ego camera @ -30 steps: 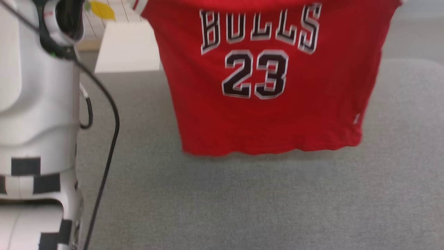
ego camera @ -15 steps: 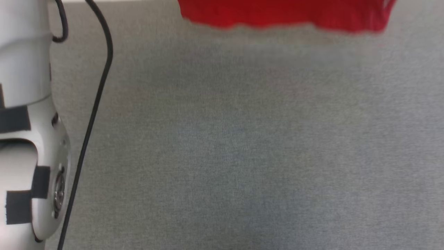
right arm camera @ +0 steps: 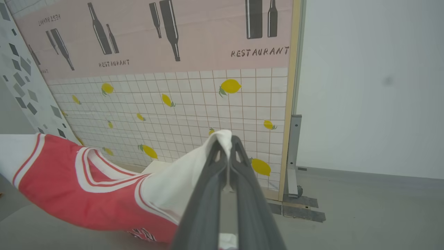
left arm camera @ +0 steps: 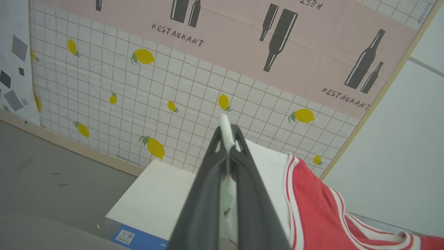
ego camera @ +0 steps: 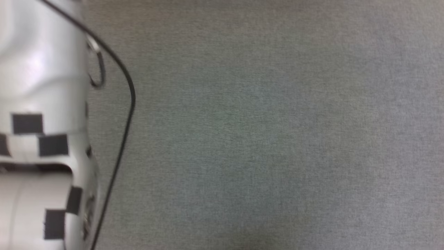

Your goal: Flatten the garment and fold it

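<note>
a two-point hold, raised in the air

my left gripper (left arm camera: 227, 133) is pressed fully closed on a white sleeve of the garment (left arm camera: 312, 205). my right gripper (right arm camera: 227, 142) is equally tight on the other white sleeve. the red body spans between them. beyond stands a white box (left arm camera: 152, 194), contents hidden, before a lemon-patterned wall (left arm camera: 138, 97).

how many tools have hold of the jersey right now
2. The left tool is shut on white sleeve cloth of the garment, beside its red body; the right tool is shut on white sleeve cloth at the other side.
</note>
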Motion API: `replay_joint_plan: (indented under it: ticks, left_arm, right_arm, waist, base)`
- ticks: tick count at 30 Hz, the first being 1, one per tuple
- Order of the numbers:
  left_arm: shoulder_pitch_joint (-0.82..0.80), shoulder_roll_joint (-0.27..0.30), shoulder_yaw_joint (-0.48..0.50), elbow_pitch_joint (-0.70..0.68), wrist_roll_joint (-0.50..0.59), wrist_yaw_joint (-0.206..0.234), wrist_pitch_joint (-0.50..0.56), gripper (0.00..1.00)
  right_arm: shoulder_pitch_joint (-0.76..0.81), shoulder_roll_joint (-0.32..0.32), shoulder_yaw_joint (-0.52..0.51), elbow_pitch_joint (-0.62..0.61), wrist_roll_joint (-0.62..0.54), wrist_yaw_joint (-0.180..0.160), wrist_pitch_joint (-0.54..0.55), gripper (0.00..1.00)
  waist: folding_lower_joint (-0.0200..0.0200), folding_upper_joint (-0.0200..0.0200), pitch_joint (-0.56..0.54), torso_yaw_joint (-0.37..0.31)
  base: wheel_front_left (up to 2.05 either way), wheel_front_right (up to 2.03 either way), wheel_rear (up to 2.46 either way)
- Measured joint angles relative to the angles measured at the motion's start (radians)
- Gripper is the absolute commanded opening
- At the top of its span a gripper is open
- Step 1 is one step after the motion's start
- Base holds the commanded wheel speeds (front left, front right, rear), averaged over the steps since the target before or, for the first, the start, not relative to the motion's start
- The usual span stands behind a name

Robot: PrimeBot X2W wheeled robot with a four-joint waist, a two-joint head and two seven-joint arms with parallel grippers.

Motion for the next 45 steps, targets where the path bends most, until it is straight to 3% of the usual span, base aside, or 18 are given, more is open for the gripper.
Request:
replay_joint_plan:
  ticks: [8, 17, 25, 29, 33, 39, 45]
  left_arm:
    - [0.342, -0.030, 0.013, 0.001, -0.100, -0.128, -0.098, 0.00]
    - [0.920, -0.057, 0.026, -0.145, -0.217, -0.157, -0.084, 0.00]
    - [1.343, -0.063, 0.059, -0.314, -0.284, -0.084, 0.013, 0.00]
    - [1.460, -0.044, 0.061, -0.375, -0.280, -0.036, 0.066, 0.00]
    - [1.491, 0.014, 0.019, -0.420, -0.202, 0.011, 0.113, 0.00]
    - [1.484, 0.082, -0.070, -0.401, -0.063, 0.051, 0.166, 0.00]
    - [1.468, 0.077, -0.112, -0.410, -0.019, 0.081, 0.179, 0.00]
  right_arm:
    - [0.429, -0.060, 0.043, -0.089, 0.148, 0.000, -0.137, 0.00]
    - [1.037, -0.061, 0.003, -0.169, 0.212, 0.000, -0.221, 0.00]
    - [1.401, 0.023, -0.119, -0.225, 0.111, 0.000, -0.188, 0.00]
    - [1.494, 0.062, -0.188, -0.281, 0.039, 0.000, -0.112, 0.00]
    - [1.554, 0.072, -0.236, -0.363, -0.058, 0.000, 0.013, 0.00]
    - [1.517, 0.060, -0.141, -0.472, -0.226, 0.000, 0.294, 0.00]
    - [1.381, 0.050, 0.041, -0.411, -0.305, 0.000, 0.488, 0.00]
  waist:
    - [-0.0001, 0.0000, -0.097, 0.039]
    - [-0.0004, 0.0000, -0.284, 0.065]
    - [-0.0004, 0.0000, -0.435, 0.068]
    - [-0.0004, 0.0000, -0.479, 0.054]
    - [-0.0004, 0.0000, -0.500, 0.033]
    - [-0.0004, 0.0000, -0.502, 0.002]
    - [-0.0004, 0.0000, -0.479, -0.014]
  base:
    - [0.00, 0.00, 0.00]
    - [0.00, 0.00, 0.00]
    - [0.00, 0.00, 0.00]
    - [0.00, 0.00, 0.00]
    - [0.00, 0.00, 0.00]
    - [0.00, 0.00, 0.00]
    - [0.00, 0.00, 0.00]
